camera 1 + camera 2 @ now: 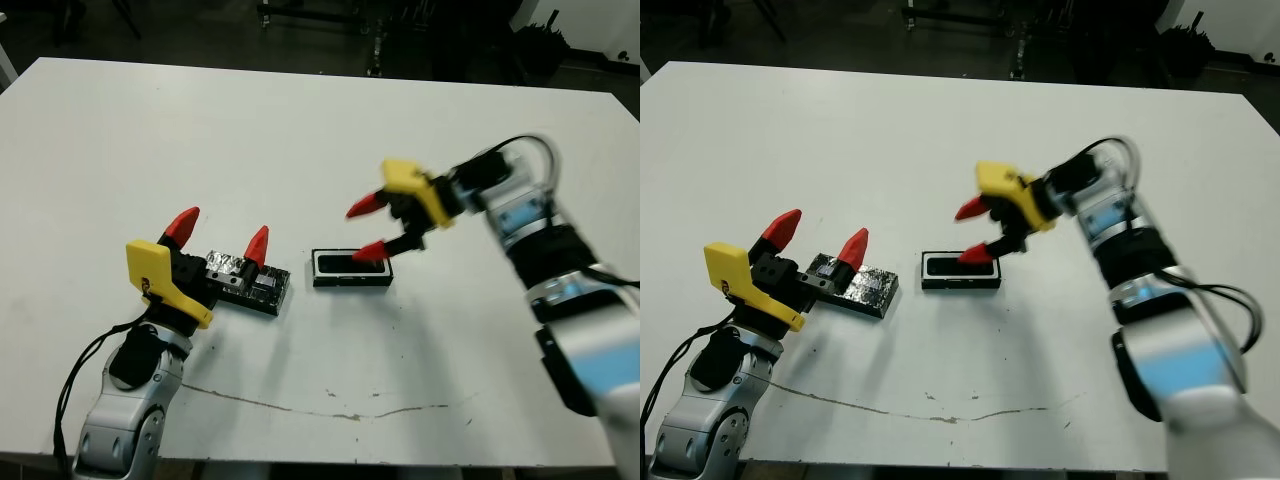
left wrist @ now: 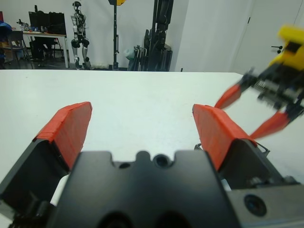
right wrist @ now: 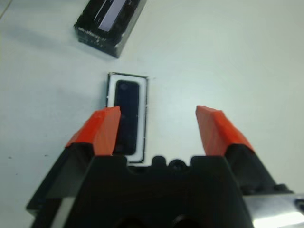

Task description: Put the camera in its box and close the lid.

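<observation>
camera (image 3: 127, 114) in box (image 1: 351, 269), lid (image 1: 248, 281) seemingly left

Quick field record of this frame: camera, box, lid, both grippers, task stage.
camera: lying inside the box, glossy face up
box: open, mid-table, white lining visible around the camera
lid: off, flat on the table to the box's left, apart from it
left gripper: open, over the lid's left end, holding nothing
right gripper: open, empty, just above the box's right part
task stage: camera is in; lid not yet on the box
</observation>
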You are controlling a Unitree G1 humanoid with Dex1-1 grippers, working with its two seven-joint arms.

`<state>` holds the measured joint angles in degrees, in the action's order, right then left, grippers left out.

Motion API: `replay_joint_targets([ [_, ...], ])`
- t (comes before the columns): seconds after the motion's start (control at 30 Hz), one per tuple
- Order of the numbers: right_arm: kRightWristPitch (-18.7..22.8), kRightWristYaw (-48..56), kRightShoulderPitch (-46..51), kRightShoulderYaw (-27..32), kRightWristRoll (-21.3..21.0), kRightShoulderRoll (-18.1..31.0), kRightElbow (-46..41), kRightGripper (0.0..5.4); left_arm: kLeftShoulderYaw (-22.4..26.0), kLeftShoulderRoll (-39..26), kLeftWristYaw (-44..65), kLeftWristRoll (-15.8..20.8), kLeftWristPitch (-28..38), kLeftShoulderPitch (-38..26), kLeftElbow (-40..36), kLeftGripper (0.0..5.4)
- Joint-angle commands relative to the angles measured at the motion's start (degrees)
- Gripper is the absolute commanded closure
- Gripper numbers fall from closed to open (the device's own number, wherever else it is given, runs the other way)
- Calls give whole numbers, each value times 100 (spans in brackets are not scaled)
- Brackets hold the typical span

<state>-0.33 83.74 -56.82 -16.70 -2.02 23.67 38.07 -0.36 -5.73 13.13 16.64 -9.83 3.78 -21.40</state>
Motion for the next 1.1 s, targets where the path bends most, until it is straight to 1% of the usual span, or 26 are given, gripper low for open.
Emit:
replay_joint_targets([
  [0.03, 339, 241, -100, 231, 309, 304, -357, 56, -18, -23, -36, -58, -87, 11, -24, 0],
  [0.07, 481, 274, -94, 324, 425, 372, -467, 42, -24, -22, -54, -69, -104, 12, -43, 0],
  [0.17, 1156, 174, -30, 549, 648, 641, -1021, 2, -23, -33, -25, -49, -87, 4, -41, 0],
  [0.23, 1545, -175, 176, 871, 851, 794, -1617, 2, -17, -23, -28, -27, -93, 11, -40, 0],
  [0.3, 1958, -837, 552, 1301, 1033, 822, -2341, 2, -8, -8, -8, 10, -68, 12, -16, 0],
  [0.37, 2391, -2003, 1269, 1800, 1063, 581, -3373, 10, -15, -13, -1, -10, -37, 5, 5, 0],
  [0.4, 2497, -2461, 1578, 1947, 1057, 467, -3775, 20, -23, -15, -5, -22, -40, 7, -1, 0],
  [0.47, 2461, -3122, 2178, 2105, 1078, 248, -4394, 46, -38, -6, -24, -32, -59, 14, -25, 0],
  [0.57, 2263, -3863, 3043, 2208, 1142, -79, -5055, 85, -43, -1, -12, -9, -66, 7, -19, 0],
  [0.63, 1801, -4399, 3690, 2232, 1072, -415, -5342, 117, -46, -17, -30, -55, -62, -4, -5, 0],
  [0.67, 1656, -4626, 3933, 2214, 1021, -523, -5462, 126, -46, -23, -36, -68, -64, -7, -4, 0],
  [0.73, 1559, -5085, 4470, 2146, 932, -743, -5745, 157, -31, -47, -41, -82, -80, -18, -15, 0],
  [0.87, 969, -5617, 5452, 2110, 918, -1097, -5898, 219, 44, -252, 178, -106, 42, -129, 77, 0],
  [0.9, 776, -5717, 5669, 2114, 931, -1180, -5899, 232, 77, -361, 306, -116, 109, -202, 131, 0],
  [1.0, 443, -6017, 6211, 2144, 1048, -1437, -5981, 272, 199, -813, 861, -72, 279, -495, 319, 0],
  [1.03, 385, -6121, 6395, 2167, 1131, -1546, -6039, 289, 248, -1072, 1215, -6, 346, -659, 433, 0],
  [1.1, 139, -6281, 6682, 2192, 1220, -1722, -6074, 318, 308, -1616, 1987, 111, 474, -1032, 711, 0],
])
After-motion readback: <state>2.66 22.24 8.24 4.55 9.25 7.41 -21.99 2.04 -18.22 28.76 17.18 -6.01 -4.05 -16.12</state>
